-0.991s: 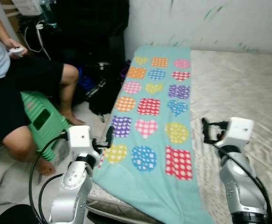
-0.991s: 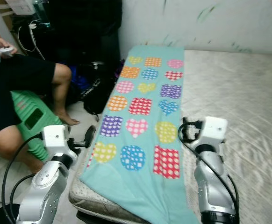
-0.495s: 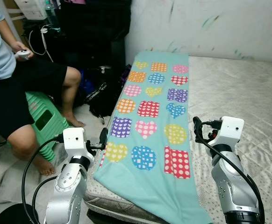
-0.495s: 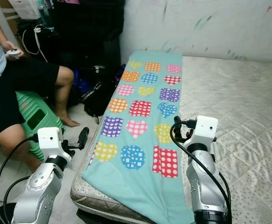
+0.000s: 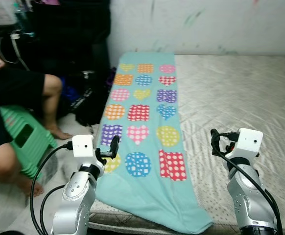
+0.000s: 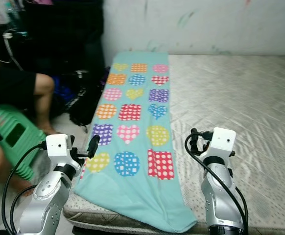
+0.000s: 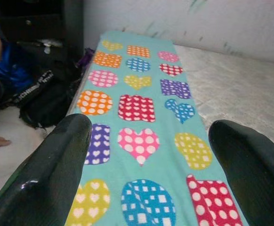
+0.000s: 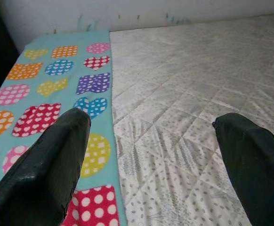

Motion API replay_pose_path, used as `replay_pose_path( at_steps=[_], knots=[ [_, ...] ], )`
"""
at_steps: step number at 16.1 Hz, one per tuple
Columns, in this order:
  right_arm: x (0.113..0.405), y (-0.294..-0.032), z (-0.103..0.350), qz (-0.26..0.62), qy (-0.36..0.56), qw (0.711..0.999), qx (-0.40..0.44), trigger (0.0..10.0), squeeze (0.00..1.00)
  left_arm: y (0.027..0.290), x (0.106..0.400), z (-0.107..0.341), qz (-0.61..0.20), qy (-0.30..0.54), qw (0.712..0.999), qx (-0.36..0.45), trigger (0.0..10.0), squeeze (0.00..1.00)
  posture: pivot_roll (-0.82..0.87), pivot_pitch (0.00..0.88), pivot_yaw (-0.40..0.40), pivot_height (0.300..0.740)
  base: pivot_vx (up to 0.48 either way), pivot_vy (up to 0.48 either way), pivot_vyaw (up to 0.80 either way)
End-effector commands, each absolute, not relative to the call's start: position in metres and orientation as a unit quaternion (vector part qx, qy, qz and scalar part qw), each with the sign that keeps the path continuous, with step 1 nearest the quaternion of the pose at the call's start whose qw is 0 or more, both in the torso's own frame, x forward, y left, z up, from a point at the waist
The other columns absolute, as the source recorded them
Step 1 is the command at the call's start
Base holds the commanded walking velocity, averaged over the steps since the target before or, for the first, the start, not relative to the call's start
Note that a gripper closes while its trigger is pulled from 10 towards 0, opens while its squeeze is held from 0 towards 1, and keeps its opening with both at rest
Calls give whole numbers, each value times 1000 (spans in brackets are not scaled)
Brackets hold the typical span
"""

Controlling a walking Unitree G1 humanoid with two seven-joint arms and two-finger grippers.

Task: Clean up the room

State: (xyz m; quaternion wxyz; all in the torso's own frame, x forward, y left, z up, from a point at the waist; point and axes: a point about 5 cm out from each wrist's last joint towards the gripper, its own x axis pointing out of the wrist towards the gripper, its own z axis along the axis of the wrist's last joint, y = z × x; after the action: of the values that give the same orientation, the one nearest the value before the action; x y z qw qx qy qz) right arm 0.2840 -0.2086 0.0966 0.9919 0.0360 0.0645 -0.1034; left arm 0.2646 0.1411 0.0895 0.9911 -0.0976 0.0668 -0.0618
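Blanket: a teal blanket [image 5: 145, 122] with coloured hearts and dotted squares lies flat on the bed [image 5: 240, 93], along the bed's left edge. Its near end hangs a little over the bed's front corner.

Long axis: the blanket runs away from the robot, from the near bed edge to the wall [image 5: 206, 22]. It is long and narrow.

Left claw: the left claw [image 5: 114, 147] is released, its two fingers well apart in the left wrist view. It hangs well above the blanket's left edge, near the yellow heart, and holds nothing.

Right claw: the right claw [image 5: 216, 142] is also released and empty. It is above the bare mattress, just beside the blanket's right edge.

Key relation: the blanket lies between the two claws and ahead of them. Each claw is near its own long edge; the left one seems slightly closer to the cloth.

Judgement: tidying the blanket looks like the step in hand. Both arms would probably need to come down on the near corners.

Beside the bed: a person [image 5: 15, 98] sits on a green stool [image 5: 22, 139], and a black bag [image 5: 86, 105] lies on the floor.
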Motion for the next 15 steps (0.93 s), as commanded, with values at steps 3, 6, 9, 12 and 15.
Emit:
replay_pose_path(
  at_steps=[3, 6, 9, 12, 15],
  knots=[
    [286, -209, 98, -107, 62, 992, 35, 10000, 0, 142, 264, 88, -66, 70, 990, -98, 10000, 0, -98, 0, 49, 740, 0, 0, -800],
    [286, -210, 97, -108, 63, 992, 32, 10000, 0, 139, 263, 89, -77, 69, 990, -97, 10000, 0, -98, 0, 46, 740, 0, 0, -800],
    [286, -210, 97, -108, 62, 992, 32, 10000, 0, 139, 264, 89, -74, 70, 989, -106, 10000, 0, -98, 0, 45, 740, 0, 0, -338],
    [287, -210, 98, -105, 60, 992, 29, 10000, 0, 138, 264, 92, -88, 65, 988, -107, 10000, 0, -98, 0, 45, 740, 0, 0, 0],
    [287, -210, 98, -104, 61, 992, 26, 10000, 0, 137, 264, 92, -92, 65, 988, -110, 10000, 0, -98, 0, 45, 740, 0, 0, 0]
  ],
)
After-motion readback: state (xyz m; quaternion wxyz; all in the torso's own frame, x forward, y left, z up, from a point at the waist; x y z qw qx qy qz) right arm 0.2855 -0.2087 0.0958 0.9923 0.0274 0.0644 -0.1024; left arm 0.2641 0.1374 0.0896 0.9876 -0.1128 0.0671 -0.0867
